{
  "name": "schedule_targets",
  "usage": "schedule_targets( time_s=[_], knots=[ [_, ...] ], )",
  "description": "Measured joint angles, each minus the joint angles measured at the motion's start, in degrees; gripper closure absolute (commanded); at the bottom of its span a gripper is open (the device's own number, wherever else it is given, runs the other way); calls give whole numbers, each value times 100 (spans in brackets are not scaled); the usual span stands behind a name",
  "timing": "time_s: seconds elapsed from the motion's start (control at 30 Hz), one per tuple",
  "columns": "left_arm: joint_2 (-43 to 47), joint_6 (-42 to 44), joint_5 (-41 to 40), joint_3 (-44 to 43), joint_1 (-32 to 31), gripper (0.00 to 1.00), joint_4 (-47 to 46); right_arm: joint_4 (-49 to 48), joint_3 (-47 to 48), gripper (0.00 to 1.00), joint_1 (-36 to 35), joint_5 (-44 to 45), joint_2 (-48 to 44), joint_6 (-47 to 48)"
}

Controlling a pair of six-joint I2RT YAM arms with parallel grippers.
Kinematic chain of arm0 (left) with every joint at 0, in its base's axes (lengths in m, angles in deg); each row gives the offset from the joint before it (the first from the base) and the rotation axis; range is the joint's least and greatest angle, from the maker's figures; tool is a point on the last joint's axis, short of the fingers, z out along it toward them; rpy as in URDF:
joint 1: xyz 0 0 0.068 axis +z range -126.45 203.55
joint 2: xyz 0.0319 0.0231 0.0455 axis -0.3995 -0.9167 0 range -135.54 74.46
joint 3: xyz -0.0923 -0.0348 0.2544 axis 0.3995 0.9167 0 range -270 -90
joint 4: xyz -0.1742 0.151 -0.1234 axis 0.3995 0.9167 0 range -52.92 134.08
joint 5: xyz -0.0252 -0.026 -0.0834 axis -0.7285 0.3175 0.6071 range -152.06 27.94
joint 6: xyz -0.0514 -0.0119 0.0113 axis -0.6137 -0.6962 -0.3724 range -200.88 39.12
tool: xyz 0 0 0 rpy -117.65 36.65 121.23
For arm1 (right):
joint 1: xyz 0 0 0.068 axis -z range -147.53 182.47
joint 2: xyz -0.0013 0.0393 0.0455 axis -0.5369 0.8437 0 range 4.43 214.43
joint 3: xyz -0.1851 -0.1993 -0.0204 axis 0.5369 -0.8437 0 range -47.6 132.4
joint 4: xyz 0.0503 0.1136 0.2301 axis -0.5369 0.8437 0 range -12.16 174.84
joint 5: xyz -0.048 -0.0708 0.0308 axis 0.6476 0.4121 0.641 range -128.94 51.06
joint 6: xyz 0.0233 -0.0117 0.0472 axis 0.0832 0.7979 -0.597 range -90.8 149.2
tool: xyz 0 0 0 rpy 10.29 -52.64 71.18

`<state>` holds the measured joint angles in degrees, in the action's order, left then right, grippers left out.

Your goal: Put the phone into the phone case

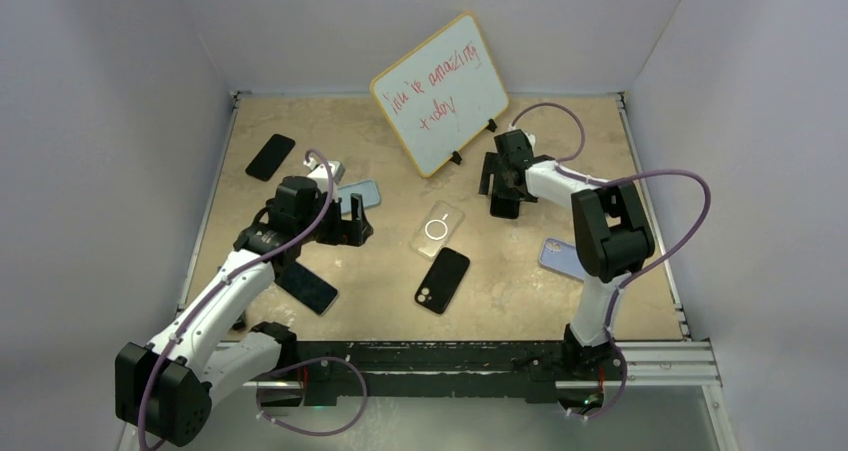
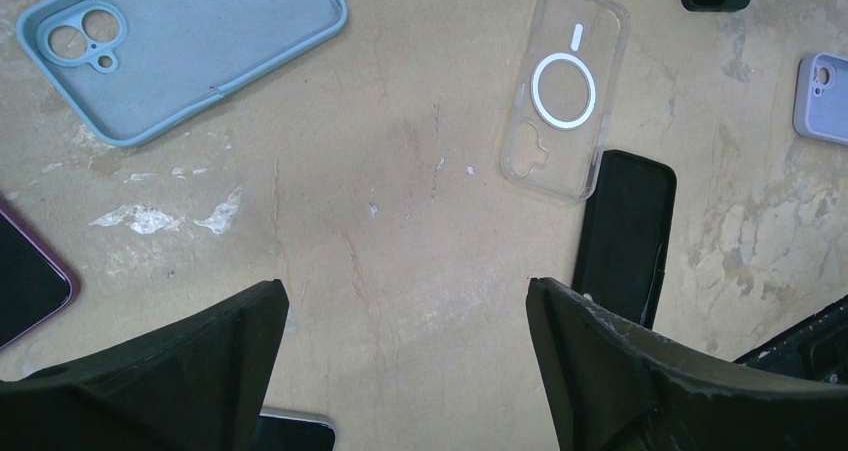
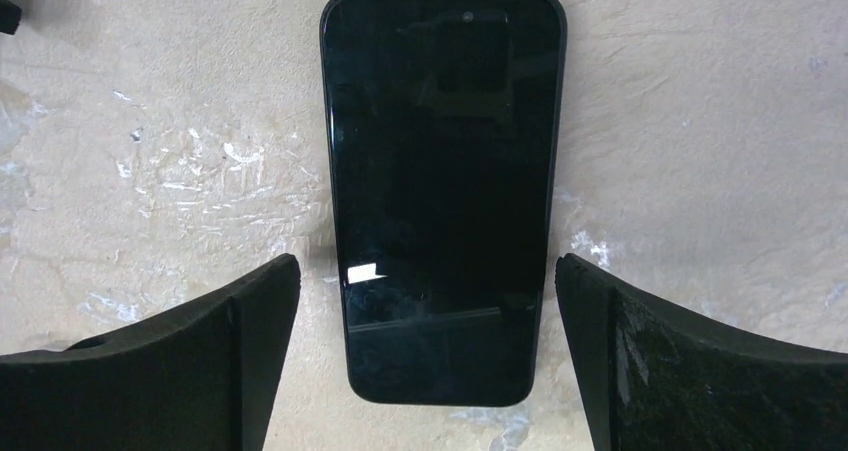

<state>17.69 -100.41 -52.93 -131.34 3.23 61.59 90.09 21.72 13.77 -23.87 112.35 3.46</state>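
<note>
A black phone [image 3: 445, 191] lies screen up on the table, its lower end between the fingers of my right gripper [image 3: 428, 271]. That gripper is open and hovers over the phone without touching it, at the back right near the whiteboard [image 1: 503, 183]. My left gripper [image 2: 405, 291] is open and empty over bare table, left of centre [image 1: 347, 223]. A clear case with a white ring [image 2: 565, 91] lies ahead of it, at the table's middle [image 1: 437, 228]. A light blue case [image 2: 190, 46] lies open side up just behind my left gripper.
A black case [image 1: 442, 279] lies next to the clear one. A lavender case [image 1: 560, 258] sits at the right. A purple-edged phone [image 1: 308, 287] and another black phone [image 1: 270, 156] lie at the left. A whiteboard [image 1: 440, 91] stands at the back.
</note>
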Motion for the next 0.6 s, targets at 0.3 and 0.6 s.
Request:
schedule_targets(
  time_s=[0.3,0.6],
  knots=[
    [-157,7,125,0,0,9,-2,-66,254,7,39,44,319,197],
    [-411,4,374,0,0,15,-66,-81,254,29,66,46,330,223]
  ],
)
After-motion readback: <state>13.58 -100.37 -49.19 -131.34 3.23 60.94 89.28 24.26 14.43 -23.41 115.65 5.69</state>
